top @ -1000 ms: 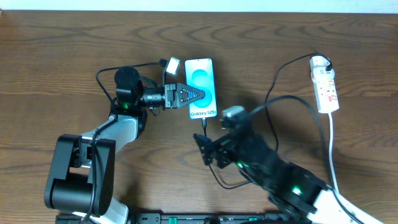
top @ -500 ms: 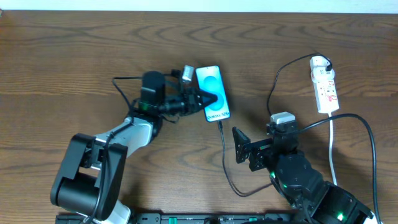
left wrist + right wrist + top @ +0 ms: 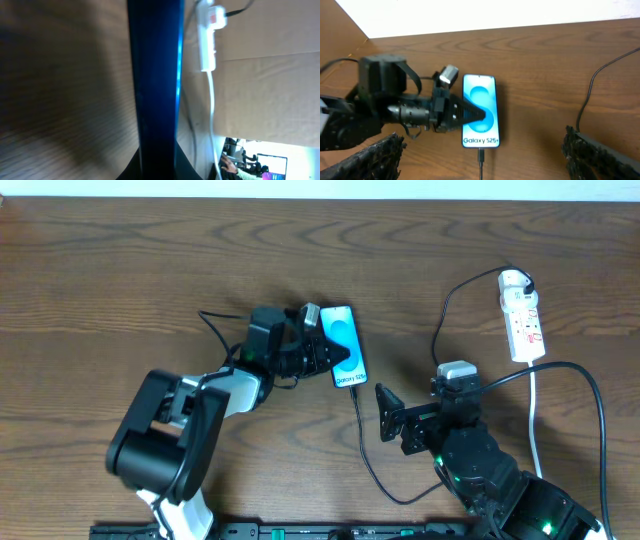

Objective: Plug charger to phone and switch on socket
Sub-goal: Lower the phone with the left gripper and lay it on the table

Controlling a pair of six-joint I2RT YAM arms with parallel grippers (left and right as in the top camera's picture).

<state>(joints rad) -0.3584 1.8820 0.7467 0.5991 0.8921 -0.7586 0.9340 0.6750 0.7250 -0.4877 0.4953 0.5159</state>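
Note:
The phone [image 3: 343, 340], its screen lit white and blue, sits just right of centre with my left gripper [image 3: 335, 352] shut on it from the left. The left wrist view shows the phone [image 3: 155, 85] edge-on as a dark blue band between the jaws of the left gripper [image 3: 156, 167]. The right wrist view faces the phone [image 3: 480, 111]. The charger's connector [image 3: 481, 155] sits in the phone's bottom edge. Its black cable [image 3: 365, 450] loops toward me. My right gripper [image 3: 393, 420] stands open just right of that cable, holding nothing. The white socket [image 3: 522, 315] lies at the far right.
A thick white cord [image 3: 534, 420] runs from the socket toward the front edge. A black cable [image 3: 445, 310] arcs from the socket's far end across the table's right half. The left arm's base [image 3: 165, 445] stands at the front left.
My left gripper has carried the phone rightward and a little nearer, turning it slightly, the charger still in it. The right arm swung right early on and has held still since.

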